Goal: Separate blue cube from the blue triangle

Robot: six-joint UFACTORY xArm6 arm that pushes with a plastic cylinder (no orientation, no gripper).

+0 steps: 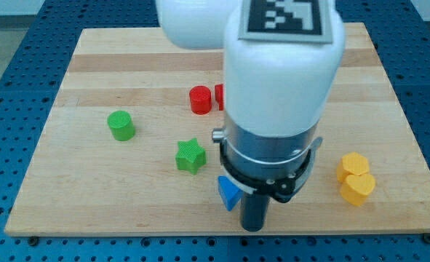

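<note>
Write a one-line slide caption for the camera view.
Arm looms over a wooden board, my tip showing below; a blue block peeks out beside it, with green star, green cylinder, red and yellow blocks around.

The table (pixel 91 65) is seen from one raised camera at its near edge, looking down, facing the arm (pixel 280 94).

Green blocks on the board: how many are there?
2. A green cylinder toward the view's left, and a green star nearer the middle, left of the arm. The arm's body could hide more.
</note>
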